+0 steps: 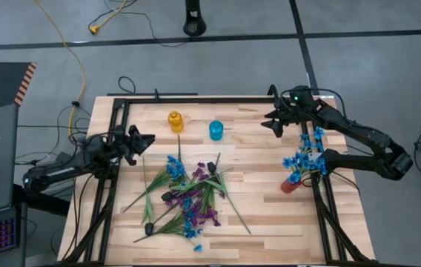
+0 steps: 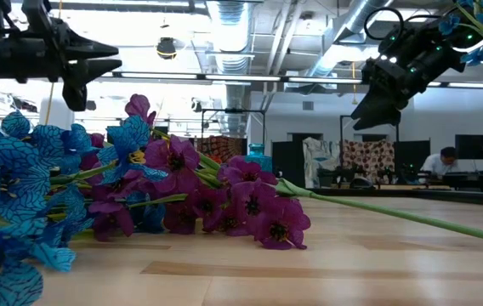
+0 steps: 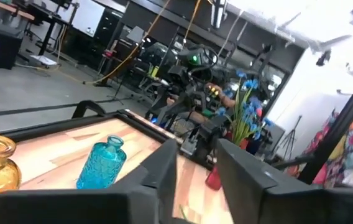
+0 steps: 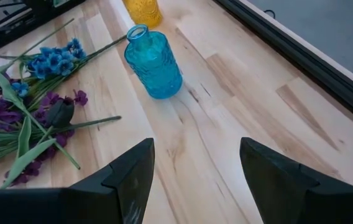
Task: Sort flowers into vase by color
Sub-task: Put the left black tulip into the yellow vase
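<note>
The flowers [image 1: 188, 199] lie in a loose heap of blue and purple blossoms with green stems near the middle of the wooden counter [image 1: 255, 159], toward its front edge. A yellow vase [image 1: 175, 121] and a blue vase [image 1: 216, 130] stand side by side behind the heap. A red vase [image 1: 290, 185] near the counter's right edge already holds blue flowers [image 1: 305, 157]. The left gripper [image 1: 145, 142] hovers over the counter's left side, fingers apart and empty. The right gripper [image 1: 273, 123] hangs above the far right corner, fingers spread wide, holding nothing.
</note>
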Robot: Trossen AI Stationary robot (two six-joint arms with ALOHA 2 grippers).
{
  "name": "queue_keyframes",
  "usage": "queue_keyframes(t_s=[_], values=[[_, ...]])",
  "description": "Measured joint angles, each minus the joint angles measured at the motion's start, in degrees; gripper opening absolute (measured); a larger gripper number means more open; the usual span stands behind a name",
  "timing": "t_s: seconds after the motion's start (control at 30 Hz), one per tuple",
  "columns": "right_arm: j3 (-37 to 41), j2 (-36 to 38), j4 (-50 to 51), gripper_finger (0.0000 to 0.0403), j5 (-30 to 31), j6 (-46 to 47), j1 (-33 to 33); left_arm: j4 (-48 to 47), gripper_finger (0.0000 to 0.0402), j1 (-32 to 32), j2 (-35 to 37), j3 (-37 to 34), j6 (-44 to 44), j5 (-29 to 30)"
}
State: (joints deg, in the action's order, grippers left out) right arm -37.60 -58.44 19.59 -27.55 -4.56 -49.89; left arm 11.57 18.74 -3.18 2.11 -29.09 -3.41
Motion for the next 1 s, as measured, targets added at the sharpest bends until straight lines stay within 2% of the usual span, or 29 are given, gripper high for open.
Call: queue_keyframes(t_s=[0.23,0.37,0.63,0.77,1.0], values=[[0.0,-0.01,0.0,0.0265,0.02,0.2,0.0,-1.39,0.0176,0.0,-6.88,5.48,9.23,-3.42],[0.0,-0.01,0.02,0.0265,0.05,0.31,0.0,-9.76,0.0198,0.0,-11.85,12.14,17.19,-7.22],[0.0,0.0,0.04,0.0265,0.4,1.56,0.0,-39.21,0.0199,-2.11,-22.31,25.95,30.5,-13.94],[0.0,0.0,0.04,0.0265,0.45,1.58,0.0,-39.16,0.0191,-6.42,-26.61,27.43,31.0,-16.95],[0.02,-0.01,0.03,0.0265,0.53,1.71,0.0,-39.93,0.0185,-16.06,-34.54,28.13,29.67,-16.65]])
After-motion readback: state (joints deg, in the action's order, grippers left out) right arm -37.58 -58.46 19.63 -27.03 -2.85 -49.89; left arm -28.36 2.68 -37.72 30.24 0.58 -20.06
